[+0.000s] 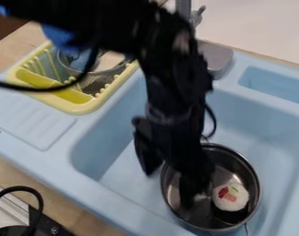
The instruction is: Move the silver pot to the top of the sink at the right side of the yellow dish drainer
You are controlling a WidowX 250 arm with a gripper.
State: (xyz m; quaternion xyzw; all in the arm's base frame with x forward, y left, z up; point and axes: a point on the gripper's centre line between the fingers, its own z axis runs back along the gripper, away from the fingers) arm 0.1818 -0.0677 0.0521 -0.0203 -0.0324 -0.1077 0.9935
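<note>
The gripper (169, 188) hangs over the sink at the pot's left side, its two fingers apart. One finger is outside the pot, left of the rim, and the other reaches down inside the pot. The silver pot (255, 177) rests in the sink basin at the lower right, holding a white round item with red and green marks (230, 197). Part of the pot's upper left is hidden behind the gripper. At the upper left, the yellow dish drainer (83, 107) stands on the light blue sink's top (68, 120).
A metal strainer (103, 73) sits in the drainer. The grey faucet (184, 8) rises behind the arm, near a grey block (215, 54). The basin's front edge (109, 196) runs below the gripper. A metal rail, a black plate and a black cable (36, 203) lie at the lower left.
</note>
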